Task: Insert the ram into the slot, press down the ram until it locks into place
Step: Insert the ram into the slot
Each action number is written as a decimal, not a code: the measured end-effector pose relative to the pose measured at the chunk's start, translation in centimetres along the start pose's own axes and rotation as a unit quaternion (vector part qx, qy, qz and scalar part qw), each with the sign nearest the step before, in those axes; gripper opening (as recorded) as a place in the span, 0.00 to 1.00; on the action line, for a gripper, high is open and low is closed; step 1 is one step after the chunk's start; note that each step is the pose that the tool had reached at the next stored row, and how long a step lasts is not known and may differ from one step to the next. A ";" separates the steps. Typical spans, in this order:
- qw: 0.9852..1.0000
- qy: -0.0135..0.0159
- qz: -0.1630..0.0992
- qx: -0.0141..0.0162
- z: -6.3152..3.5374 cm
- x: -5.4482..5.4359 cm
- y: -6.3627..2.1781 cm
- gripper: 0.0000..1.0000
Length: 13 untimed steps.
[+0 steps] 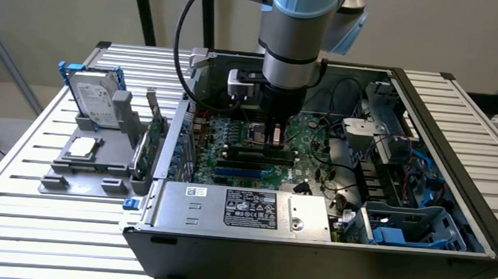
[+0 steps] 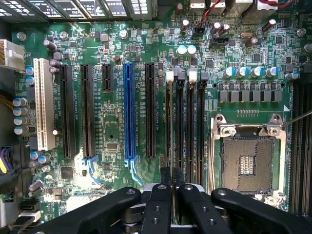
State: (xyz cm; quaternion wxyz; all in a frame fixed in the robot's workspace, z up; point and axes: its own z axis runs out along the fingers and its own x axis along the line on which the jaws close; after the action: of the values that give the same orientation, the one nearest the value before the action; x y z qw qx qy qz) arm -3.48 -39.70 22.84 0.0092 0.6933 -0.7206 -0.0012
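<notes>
My gripper (image 1: 275, 140) hangs straight down over the motherboard (image 1: 230, 170) inside the open computer case. In the wrist view its two dark fingers (image 2: 165, 178) stand close together, and the gripper (image 2: 171, 176) is shut on the ram (image 2: 171, 163), a thin strip seen edge-on. The ram runs along the outermost black slot (image 2: 168, 122) of several parallel memory sockets, the one nearest the expansion slots, just above it or touching it. I cannot tell how deep it sits. From outside, the ram shows as a dark green strip below the fingers, along the slots (image 1: 257, 155).
A blue connector (image 2: 128, 112) and black expansion slots lie beside the memory sockets. The empty CPU socket (image 2: 247, 163) is on their other side. The power supply (image 1: 246, 209), cables and a drive cage (image 1: 405, 225) crowd the case. A grey fixture (image 1: 92, 161) with a hard drive (image 1: 92, 101) stands at the exterior view's left.
</notes>
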 end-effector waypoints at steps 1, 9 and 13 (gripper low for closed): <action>1.000 0.000 0.000 0.000 0.05 0.0 0.00 0.13; 1.000 0.000 0.000 0.000 0.00 0.0 0.00 0.27; 1.000 0.000 0.000 0.000 -1.01 0.0 0.07 0.27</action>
State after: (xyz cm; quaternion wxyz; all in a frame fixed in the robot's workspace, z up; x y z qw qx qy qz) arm -3.54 -39.70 23.85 0.0089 0.6932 -0.7207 -0.0008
